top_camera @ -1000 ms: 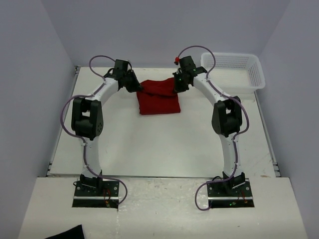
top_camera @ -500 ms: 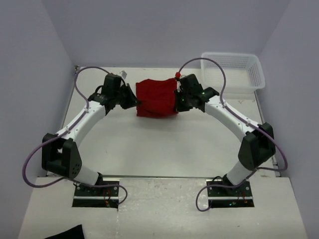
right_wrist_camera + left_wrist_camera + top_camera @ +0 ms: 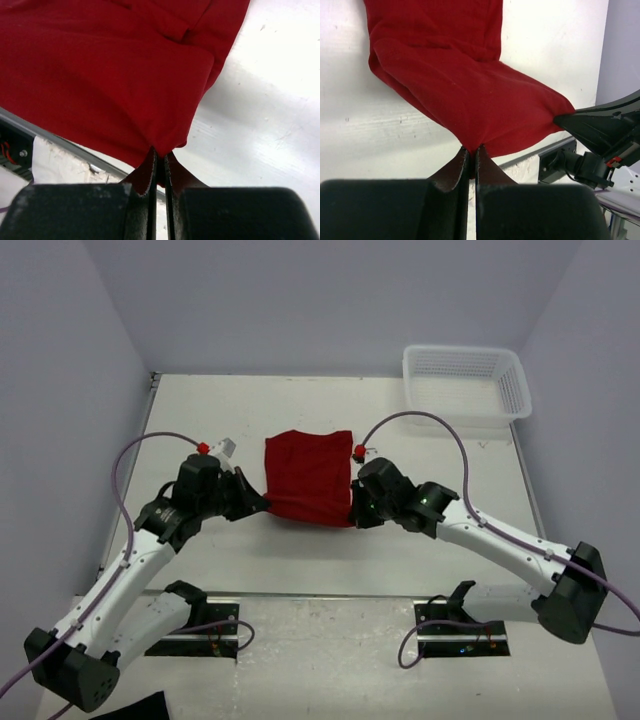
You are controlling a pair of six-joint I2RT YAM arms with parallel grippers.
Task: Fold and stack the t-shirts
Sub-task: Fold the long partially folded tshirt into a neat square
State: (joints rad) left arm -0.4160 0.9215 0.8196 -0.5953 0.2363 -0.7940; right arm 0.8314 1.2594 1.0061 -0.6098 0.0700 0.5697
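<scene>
The dark red t-shirt [image 3: 310, 475] lies partly folded in the middle of the table, its near edge held up between both arms. My left gripper [image 3: 262, 504] is shut on the shirt's near left corner; in the left wrist view the red cloth [image 3: 465, 95] runs into the closed tips [image 3: 471, 150]. My right gripper [image 3: 354, 512] is shut on the near right corner; in the right wrist view the cloth [image 3: 115, 75] hangs from the closed tips [image 3: 160, 152]. The shirt's far part rests on the table.
A white mesh basket [image 3: 465, 390] stands at the far right of the table. A black cloth scrap [image 3: 135, 708] lies off the table at the bottom left. The table's near edge [image 3: 320, 593] and the arm bases lie just behind the grippers.
Both grippers have pulled the shirt's held edge from the far side toward the near side of the table, over the rest of the shirt. The arms have drawn back and up.
</scene>
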